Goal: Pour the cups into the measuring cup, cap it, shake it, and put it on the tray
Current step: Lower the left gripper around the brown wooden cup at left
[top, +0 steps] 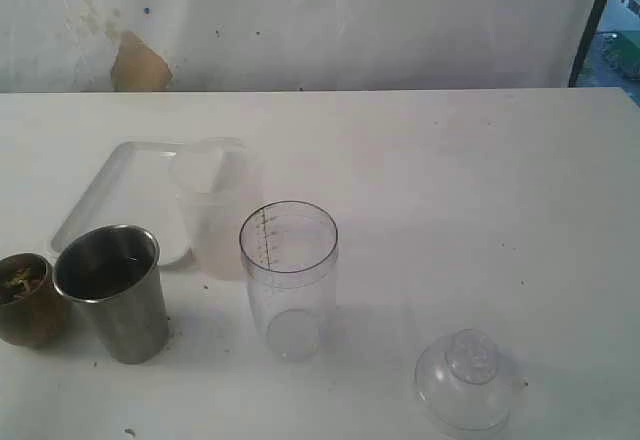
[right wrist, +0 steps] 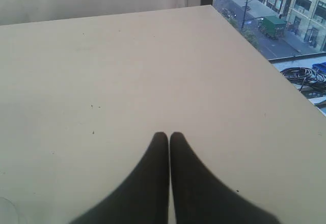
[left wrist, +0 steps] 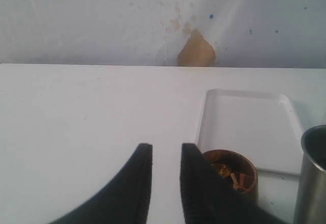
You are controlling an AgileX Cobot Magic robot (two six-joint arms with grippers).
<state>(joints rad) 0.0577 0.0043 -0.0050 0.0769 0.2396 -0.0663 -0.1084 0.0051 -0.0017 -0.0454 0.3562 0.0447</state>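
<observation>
Exterior view: measuring cup (top: 288, 280) stands upright and empty mid-table, between steel tumbler (top: 112, 290) and cap (top: 468, 380). Brown cup (top: 28, 300) sits beside tumbler, near tray (top: 110, 185). Tumbler: rigid, slick wall, dark liquid inside, prob. heaviest item; grip mid-wall, keep level. Measuring cup: thin plastic, likely light and tippy. L gripper (left wrist: 166, 150) slightly parted, empty. R gripper (right wrist: 169, 136) clenched, empty.
</observation>
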